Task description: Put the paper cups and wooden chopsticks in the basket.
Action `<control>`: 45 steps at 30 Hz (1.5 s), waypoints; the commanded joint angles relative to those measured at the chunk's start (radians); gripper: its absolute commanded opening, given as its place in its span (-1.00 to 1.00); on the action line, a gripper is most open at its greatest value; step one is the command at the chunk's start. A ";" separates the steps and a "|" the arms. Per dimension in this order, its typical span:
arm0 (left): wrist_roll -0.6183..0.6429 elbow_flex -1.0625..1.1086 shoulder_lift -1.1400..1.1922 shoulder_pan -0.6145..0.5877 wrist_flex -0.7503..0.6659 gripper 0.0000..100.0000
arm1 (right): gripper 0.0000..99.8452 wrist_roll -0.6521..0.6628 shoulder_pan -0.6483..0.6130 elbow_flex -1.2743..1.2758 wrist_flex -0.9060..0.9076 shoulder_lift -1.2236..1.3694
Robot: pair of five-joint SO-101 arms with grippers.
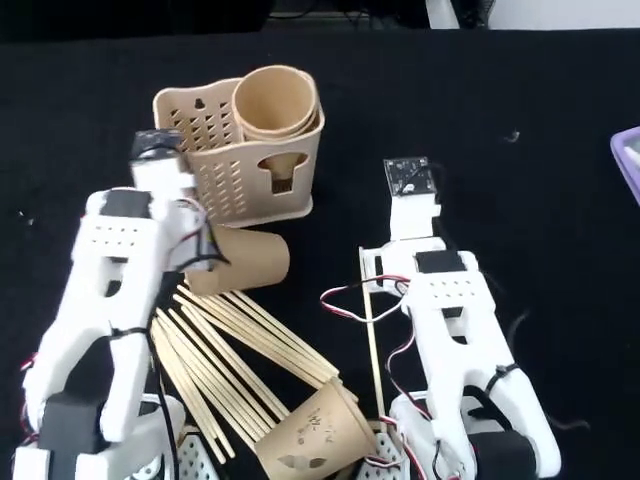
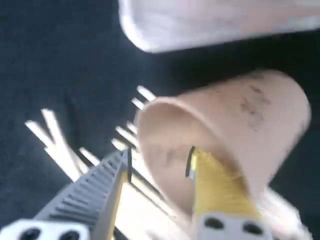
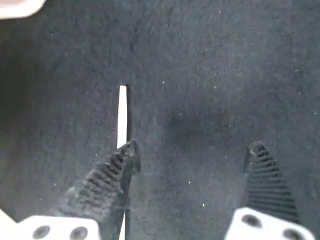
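Note:
A tan paper cup [image 1: 248,260] [image 2: 235,125] lies on its side just in front of the beige basket [image 1: 215,165] [image 2: 210,20]. My left gripper [image 1: 205,256] [image 2: 159,156] is open and straddles the cup's rim, with the yellow finger [image 2: 215,190] inside the mouth and the grey finger [image 2: 100,185] outside. Another cup [image 1: 275,100] stands in the basket. A third cup [image 1: 315,430] lies near the front edge. Several wooden chopsticks [image 1: 230,355] [image 2: 60,145] are fanned between the arms. My right gripper [image 1: 390,262] [image 3: 192,150] hangs open over bare cloth, beside a single chopstick [image 1: 372,330] [image 3: 122,115].
The table [image 1: 500,120] is covered in black cloth. A purple object [image 1: 628,155] pokes in at the right edge. Red and white cables [image 1: 350,300] loop beside the right arm, near the single chopstick.

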 commanded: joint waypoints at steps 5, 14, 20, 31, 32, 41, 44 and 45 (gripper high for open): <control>-0.006 -0.094 -0.032 0.260 0.003 -0.58 | -0.32 -0.008 -0.005 -0.002 -0.017 -0.048; -0.006 -0.206 -0.034 0.323 0.054 -0.58 | -0.32 -0.008 -0.006 0.007 -0.017 -0.050; -0.002 -0.199 -0.034 0.394 0.057 -0.58 | -0.32 -0.052 -0.005 0.005 -0.015 -0.079; -0.006 -0.217 -0.034 0.499 -0.046 -0.58 | -0.32 -0.074 0.041 0.159 -0.017 -0.389; -0.006 -0.217 -0.034 0.489 -0.043 -0.58 | -0.32 -0.077 0.037 0.171 -0.017 -0.414; -0.008 -0.211 -0.267 0.364 0.028 -0.58 | -0.32 -0.078 0.020 0.229 -0.015 -0.558; -0.008 -0.188 -0.417 0.334 0.068 -0.58 | -0.32 -0.080 0.020 0.232 -0.015 -0.564; -0.008 -0.176 -0.468 0.315 0.071 -0.58 | -0.32 -0.087 0.020 0.232 -0.015 -0.564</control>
